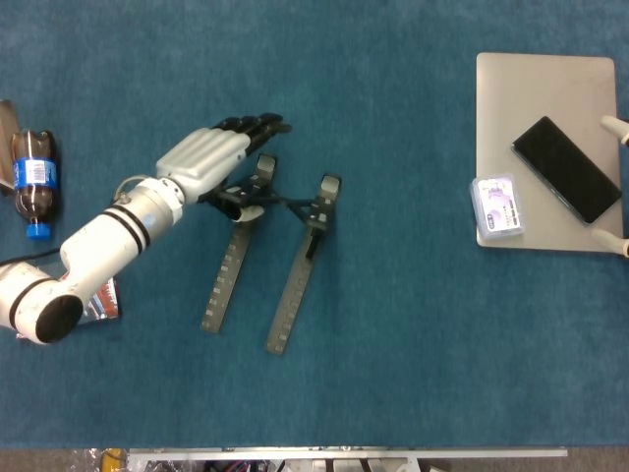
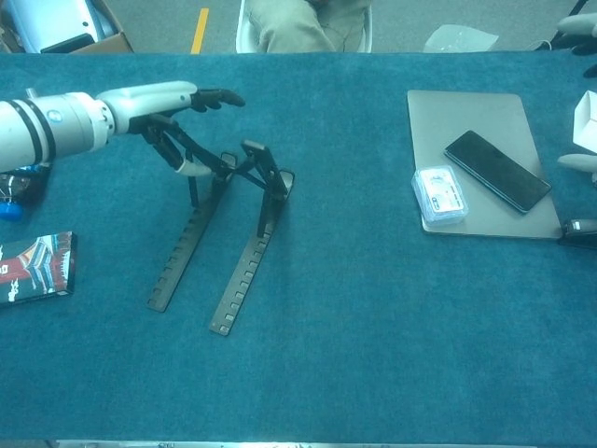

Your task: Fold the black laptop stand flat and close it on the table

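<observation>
Head view: left hand [image 1: 204, 157] lies over the rear end of the black laptop stand [image 1: 267, 251] on the blue worktop [image 1: 413, 334]; dark fingers [image 1: 251, 125] extend straight, close together, past the stand's left rail. Chest view: stand's rear struts are partly raised; fingers [image 2: 213, 96] stretch above them, thumb curled under against a strut. Right hand [image 2: 580, 161] shows only at the frame edge; state cannot be determined.

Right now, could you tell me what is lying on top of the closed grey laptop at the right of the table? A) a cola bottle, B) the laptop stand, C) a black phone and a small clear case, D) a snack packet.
C: the black phone and the small clear case both rest on the closed grey laptop.
</observation>
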`<state>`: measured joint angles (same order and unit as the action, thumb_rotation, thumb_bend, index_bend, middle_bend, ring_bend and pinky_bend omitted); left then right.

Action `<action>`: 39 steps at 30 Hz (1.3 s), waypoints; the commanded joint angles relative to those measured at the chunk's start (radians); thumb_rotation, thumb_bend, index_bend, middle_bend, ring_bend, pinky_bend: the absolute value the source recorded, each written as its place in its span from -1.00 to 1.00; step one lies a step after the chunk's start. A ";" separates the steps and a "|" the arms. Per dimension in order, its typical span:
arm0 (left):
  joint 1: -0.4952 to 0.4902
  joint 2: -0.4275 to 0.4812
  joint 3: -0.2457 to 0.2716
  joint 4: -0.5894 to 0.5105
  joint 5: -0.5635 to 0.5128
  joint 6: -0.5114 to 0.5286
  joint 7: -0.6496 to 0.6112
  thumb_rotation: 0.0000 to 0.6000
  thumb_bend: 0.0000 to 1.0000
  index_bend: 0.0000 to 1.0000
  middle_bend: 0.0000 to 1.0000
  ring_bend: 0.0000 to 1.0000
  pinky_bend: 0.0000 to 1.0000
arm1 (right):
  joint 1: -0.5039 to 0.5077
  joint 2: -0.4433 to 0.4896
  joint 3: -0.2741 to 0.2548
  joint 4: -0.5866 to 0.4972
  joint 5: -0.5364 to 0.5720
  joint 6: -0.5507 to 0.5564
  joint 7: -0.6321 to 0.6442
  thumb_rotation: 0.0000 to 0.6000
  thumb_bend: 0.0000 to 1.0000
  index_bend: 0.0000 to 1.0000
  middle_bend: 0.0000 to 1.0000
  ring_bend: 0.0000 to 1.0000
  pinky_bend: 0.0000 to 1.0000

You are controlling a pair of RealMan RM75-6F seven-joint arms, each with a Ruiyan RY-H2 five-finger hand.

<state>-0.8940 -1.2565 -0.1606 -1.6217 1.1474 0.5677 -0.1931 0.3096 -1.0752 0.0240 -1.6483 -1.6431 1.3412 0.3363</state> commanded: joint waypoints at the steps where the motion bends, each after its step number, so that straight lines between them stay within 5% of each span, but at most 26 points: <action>1: -0.018 0.001 -0.013 -0.008 -0.015 -0.002 0.015 1.00 -0.49 -1.00 -1.00 -1.00 -0.92 | -0.001 -0.001 -0.001 0.002 -0.001 0.002 0.003 1.00 -0.83 -0.83 -0.70 -0.73 -0.55; 14: -0.113 -0.094 -0.034 0.092 -0.162 -0.012 0.108 1.00 -0.49 -1.00 -1.00 -1.00 -0.92 | -0.018 0.001 -0.005 0.021 0.008 0.021 0.028 1.00 -0.83 -0.83 -0.70 -0.73 -0.55; 28: -0.205 -0.163 -0.002 0.200 -0.340 -0.029 0.213 1.00 -0.49 -1.00 -1.00 -1.00 -0.92 | -0.026 -0.001 -0.008 0.036 0.014 0.023 0.044 1.00 -0.83 -0.83 -0.70 -0.73 -0.55; 39: -0.203 -0.138 0.013 0.185 -0.375 -0.026 0.221 1.00 -0.49 -1.00 -1.00 -1.00 -0.92 | -0.028 0.000 -0.007 0.033 0.015 0.022 0.042 1.00 -0.83 -0.84 -0.70 -0.73 -0.55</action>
<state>-1.1011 -1.4004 -0.1506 -1.4304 0.7716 0.5417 0.0285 0.2821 -1.0751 0.0167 -1.6154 -1.6286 1.3634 0.3787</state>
